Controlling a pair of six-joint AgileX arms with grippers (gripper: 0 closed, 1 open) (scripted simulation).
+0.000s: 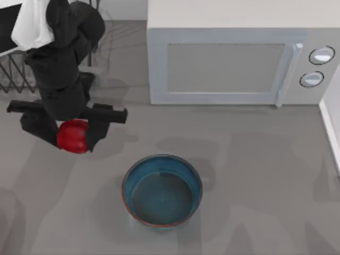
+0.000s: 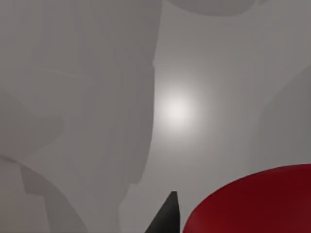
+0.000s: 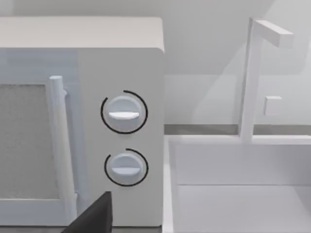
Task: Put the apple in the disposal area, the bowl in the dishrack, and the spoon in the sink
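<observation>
My left gripper (image 1: 70, 139) hangs above the table's left side, shut on the glossy red apple (image 1: 73, 134). The left wrist view has the apple (image 2: 252, 204) close up beside one dark fingertip (image 2: 165, 218), over bare grey surface. The blue-teal bowl (image 1: 162, 190) with a reddish-brown rim stands upright at the front middle, right of the apple and apart from it. The black wire dishrack (image 1: 16, 69) is at the back left, partly behind the left arm. The spoon and the disposal area are out of view. One dark fingertip (image 3: 95, 216) of my right gripper faces the microwave.
A white microwave (image 1: 234, 58) fills the back middle and right, its two dials (image 3: 124, 114) close in the right wrist view. The white sink (image 3: 167, 184) with a faucet (image 3: 250, 77) lies right of it, its rim (image 1: 330, 127) along the table's right edge.
</observation>
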